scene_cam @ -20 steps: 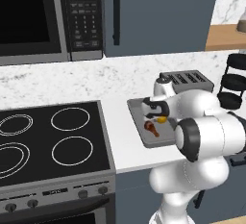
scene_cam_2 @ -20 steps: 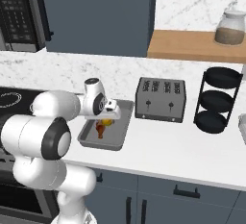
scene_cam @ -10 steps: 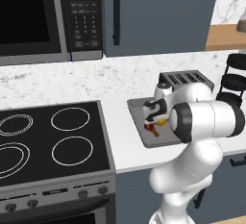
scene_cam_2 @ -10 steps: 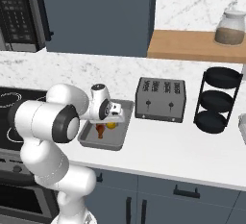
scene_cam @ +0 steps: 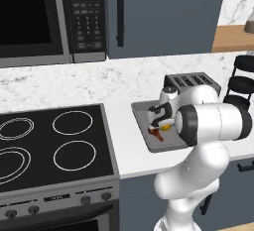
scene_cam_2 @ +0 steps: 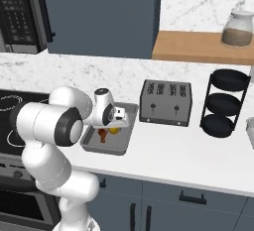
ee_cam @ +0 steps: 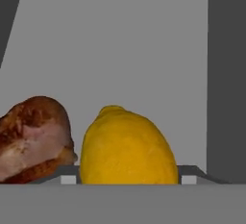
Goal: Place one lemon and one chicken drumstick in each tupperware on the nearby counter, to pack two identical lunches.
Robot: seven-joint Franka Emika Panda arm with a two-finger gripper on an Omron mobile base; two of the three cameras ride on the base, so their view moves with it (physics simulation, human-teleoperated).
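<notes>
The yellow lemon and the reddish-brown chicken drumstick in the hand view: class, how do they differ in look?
The yellow lemon is plain and smoothly rounded; the reddish-brown chicken drumstick is mottled brown and pink, with an uneven outline. The lemon sits centred, the drumstick at the left edge. Both lie in the grey tupperware tray.

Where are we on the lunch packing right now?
One tupperware already holds a chicken drumstick with a lemon beside it. In hand: the gripper hangs low over that tray at the lemon; the pictures do not show whether it grips or has released. I cannot see a second tupperware, lemon or drumstick near the toaster, so the second lunch looks left to do.
</notes>
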